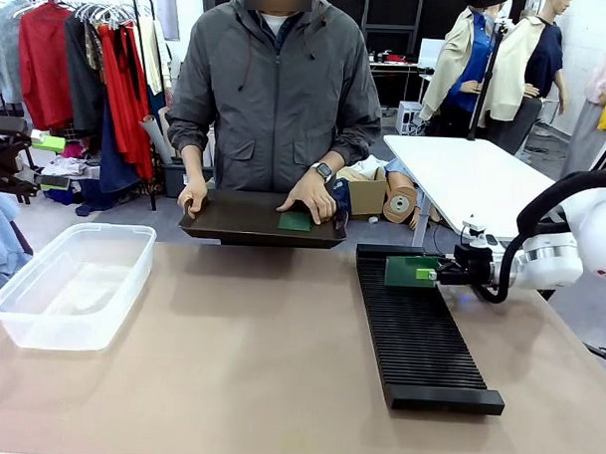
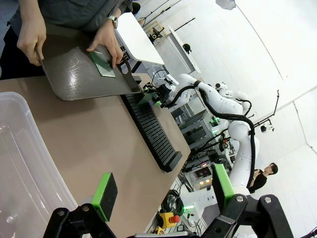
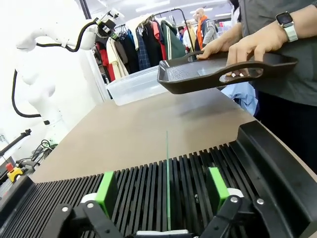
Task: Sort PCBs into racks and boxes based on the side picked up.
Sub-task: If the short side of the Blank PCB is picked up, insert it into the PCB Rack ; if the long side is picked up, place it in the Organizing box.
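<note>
The left gripper is held wide open beside the box. A tray is held up by a person, and one PCB is pressed on it by a hand. A second PCB is stood upright in the far end of the rack, between the spread fingers of the right gripper, untouched.

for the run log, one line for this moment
right hand open around pcb upright in rack | left hand open | person holds tray
</note>
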### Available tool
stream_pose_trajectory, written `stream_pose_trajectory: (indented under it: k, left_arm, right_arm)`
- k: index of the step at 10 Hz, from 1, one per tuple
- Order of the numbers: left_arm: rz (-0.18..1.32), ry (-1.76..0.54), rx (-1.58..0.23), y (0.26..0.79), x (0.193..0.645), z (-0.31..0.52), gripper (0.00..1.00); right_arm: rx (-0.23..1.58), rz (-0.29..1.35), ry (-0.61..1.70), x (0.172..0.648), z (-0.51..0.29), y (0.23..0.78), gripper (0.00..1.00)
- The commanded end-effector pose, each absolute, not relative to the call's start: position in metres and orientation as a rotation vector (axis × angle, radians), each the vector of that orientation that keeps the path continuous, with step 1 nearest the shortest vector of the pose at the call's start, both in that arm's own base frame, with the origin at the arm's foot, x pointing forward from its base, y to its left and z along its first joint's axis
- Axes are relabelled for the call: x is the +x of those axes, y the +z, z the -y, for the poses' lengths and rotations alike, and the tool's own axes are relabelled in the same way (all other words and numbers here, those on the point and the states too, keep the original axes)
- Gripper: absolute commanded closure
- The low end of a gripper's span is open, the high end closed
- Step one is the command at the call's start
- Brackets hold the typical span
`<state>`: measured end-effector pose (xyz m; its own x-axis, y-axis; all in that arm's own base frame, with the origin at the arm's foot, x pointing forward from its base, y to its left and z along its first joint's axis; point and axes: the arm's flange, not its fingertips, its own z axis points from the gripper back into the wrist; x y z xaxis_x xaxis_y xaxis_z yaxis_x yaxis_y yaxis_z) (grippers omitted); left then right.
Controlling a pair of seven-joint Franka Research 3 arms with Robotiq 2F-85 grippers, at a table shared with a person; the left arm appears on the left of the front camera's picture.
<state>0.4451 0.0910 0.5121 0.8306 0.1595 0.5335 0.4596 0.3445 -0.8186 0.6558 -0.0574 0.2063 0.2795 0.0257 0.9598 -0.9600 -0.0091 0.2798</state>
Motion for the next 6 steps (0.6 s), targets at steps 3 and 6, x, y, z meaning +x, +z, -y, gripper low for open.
stream_pose_trajectory:
  k: [3,6]
  left_arm:
    - [0.582,-0.204,-1.215,0.5155,0.4432,-0.0904,0.0]
    - [0.582,-0.204,-1.215,0.5155,0.4432,-0.0904,0.0]
  right_arm:
    - [1.318,0.968,1.028,0.6562,0.0558,0.2099,0.0]
    - [1.318,0.968,1.028,0.6562,0.0558,0.2099,0.0]
